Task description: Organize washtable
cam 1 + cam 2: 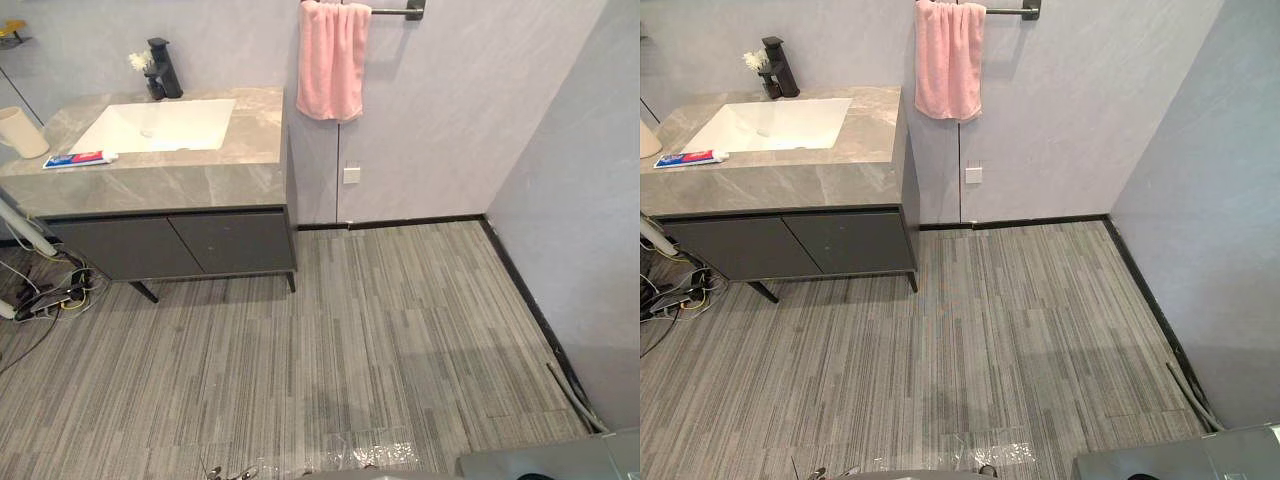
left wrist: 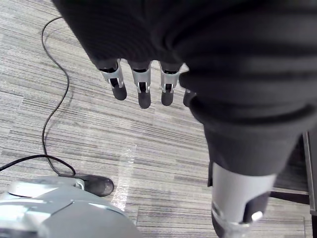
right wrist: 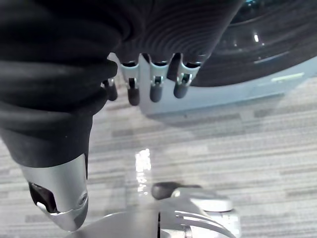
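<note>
The washtable (image 1: pixel 200 180) is a grey marble top with a white sink (image 1: pixel 160 125) over a dark cabinet, at the upper left of the eye views. On it lie a toothpaste tube (image 1: pixel 80 159) near the front left and a cream cup (image 1: pixel 20 132) at the left edge. A black faucet (image 1: pixel 163 68) stands behind the sink with a small white flower beside it. My left hand (image 2: pixel 143 84) hangs over the striped floor, fingers straight, holding nothing. My right hand (image 3: pixel 148 84) hangs the same way, empty, in front of a washing machine (image 3: pixel 257 59).
A pink towel (image 1: pixel 333 60) hangs from a black bar on the wall right of the washtable. Loose cables (image 1: pixel 50 295) lie on the floor under the cabinet's left end. A grey wall (image 1: pixel 580 200) closes the right side. Wide striped floor (image 1: pixel 400 340) lies between.
</note>
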